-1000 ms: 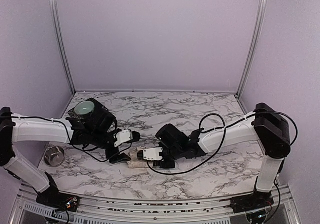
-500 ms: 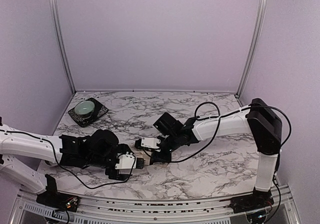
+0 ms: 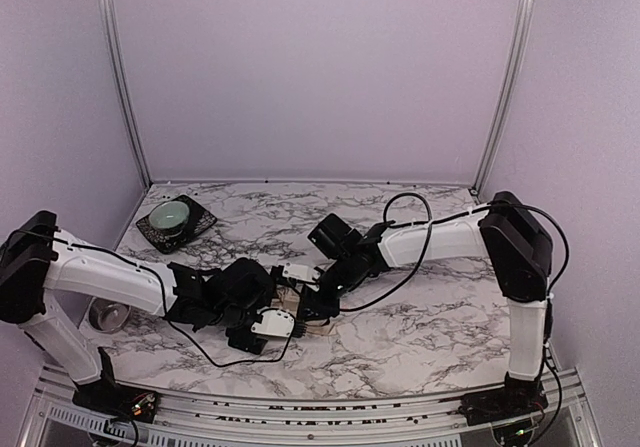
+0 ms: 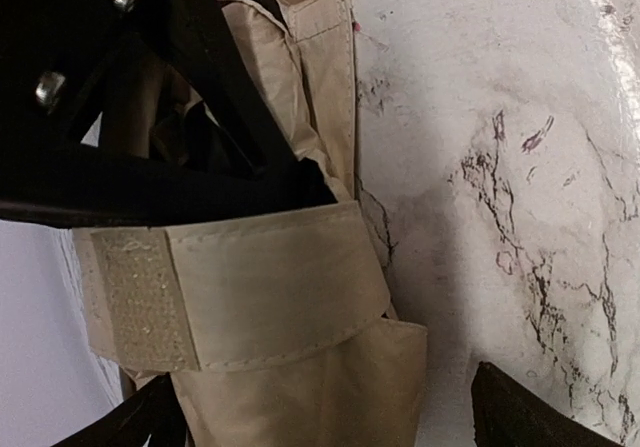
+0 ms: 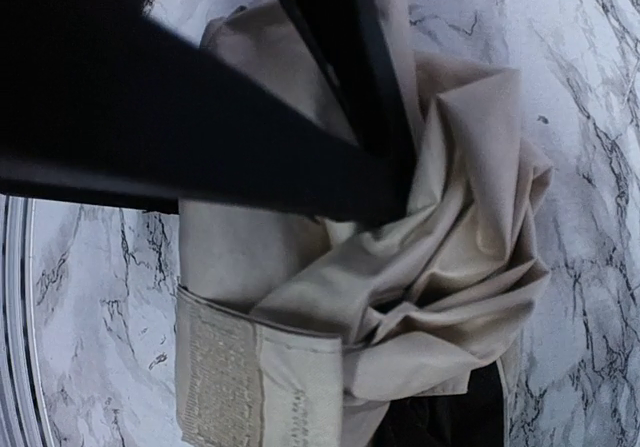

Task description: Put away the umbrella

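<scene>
A marble table [image 3: 430,337] fills the lower half of the overhead view, and two arms meet near its centre. The left gripper [image 3: 268,329] comes in from the lower left and the right gripper [image 3: 305,302] from the right. The umbrella [image 4: 350,397] lies on the marble between them, mostly hidden from above by the black wrists.

The left wrist view shows what the overhead one does not. The left pincer stands wide, with its two dark fingertips [image 4: 520,412] in the bottom corners of that frame. The folded fabric lies between them, and the right-hand tip is clear of the cloth. At the upper left of the same frame, the right pincer's black fingers converge on the bundle.

The right wrist view confirms this. The right pincer is narrow, closed on a fold of crumpled cream-beige cloth.

A flat fabric strap [image 4: 270,292] wraps across the umbrella, ending in a rough fastening patch [image 4: 140,302]. Shaft and handle cannot be made out.

At the upper left of the overhead frame sits a dark dish [image 3: 150,225] holding a pale green bowl [image 3: 176,217]. A small steel bowl [image 3: 108,315] shows at the left, half behind the left arm.
</scene>
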`<state>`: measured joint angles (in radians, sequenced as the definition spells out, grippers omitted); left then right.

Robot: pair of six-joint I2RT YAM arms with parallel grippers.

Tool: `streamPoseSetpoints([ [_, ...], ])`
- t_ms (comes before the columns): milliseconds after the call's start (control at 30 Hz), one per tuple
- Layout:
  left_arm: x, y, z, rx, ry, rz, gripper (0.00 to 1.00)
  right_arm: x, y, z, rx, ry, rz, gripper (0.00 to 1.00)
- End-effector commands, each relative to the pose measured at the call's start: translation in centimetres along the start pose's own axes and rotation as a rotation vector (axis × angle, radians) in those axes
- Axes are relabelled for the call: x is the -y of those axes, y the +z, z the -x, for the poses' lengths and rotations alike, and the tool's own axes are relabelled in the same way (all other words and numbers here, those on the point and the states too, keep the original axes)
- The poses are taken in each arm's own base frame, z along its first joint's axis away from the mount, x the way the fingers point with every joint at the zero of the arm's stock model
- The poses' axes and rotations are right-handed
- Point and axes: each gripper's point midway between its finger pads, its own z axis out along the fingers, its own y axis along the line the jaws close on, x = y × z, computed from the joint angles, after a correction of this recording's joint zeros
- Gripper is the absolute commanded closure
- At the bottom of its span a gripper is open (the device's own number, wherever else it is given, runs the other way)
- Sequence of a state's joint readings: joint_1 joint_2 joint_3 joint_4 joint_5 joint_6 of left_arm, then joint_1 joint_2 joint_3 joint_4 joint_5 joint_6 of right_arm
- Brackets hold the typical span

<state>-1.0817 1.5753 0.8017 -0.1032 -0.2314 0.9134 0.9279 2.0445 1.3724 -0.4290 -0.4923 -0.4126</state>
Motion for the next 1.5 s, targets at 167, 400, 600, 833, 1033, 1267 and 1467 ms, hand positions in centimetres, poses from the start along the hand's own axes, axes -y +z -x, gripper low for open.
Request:
streamPoseSetpoints([
  [167,-0.7,2.4,-2.6,-0.049,-0.126,-0.113,0.01,-3.6,3.2,-9.8,-0.297,0.198,0.186,0.72],
  [400,1.6,3.8,-2.8,-0.045,-0.175,-0.277,0.18,-2.9,3.0,-8.6,-0.263,0.187,0.176,0.73],
  [600,3.2,4.5,-3.2,-0.071,-0.213,-0.389,0.59,-2.1,2.3,-7.6,-0.224,0.193,0.139,0.66],
  [833,4.0,4.8,-3.5,-0.099,-0.229,-0.452,1.00,-0.3,-0.5,-5.4,-0.126,0.211,0.061,0.52],
  [1033,3.3,5.2,-3.9,-0.122,-0.241,-0.421,1.00,-0.3,-3.2,-4.0,-0.066,0.162,0.009,0.30],
  [1267,-3.2,4.8,-3.2,-0.073,-0.374,-0.159,1.00,-0.3,-7.8,-1.5,0.086,0.091,-0.117,0.00],
  [1467,-11.0,0.8,-2.8,-0.040,-0.462,0.149,1.00,1.5,-14.6,0.5,0.336,0.071,-0.302,0.00],
])
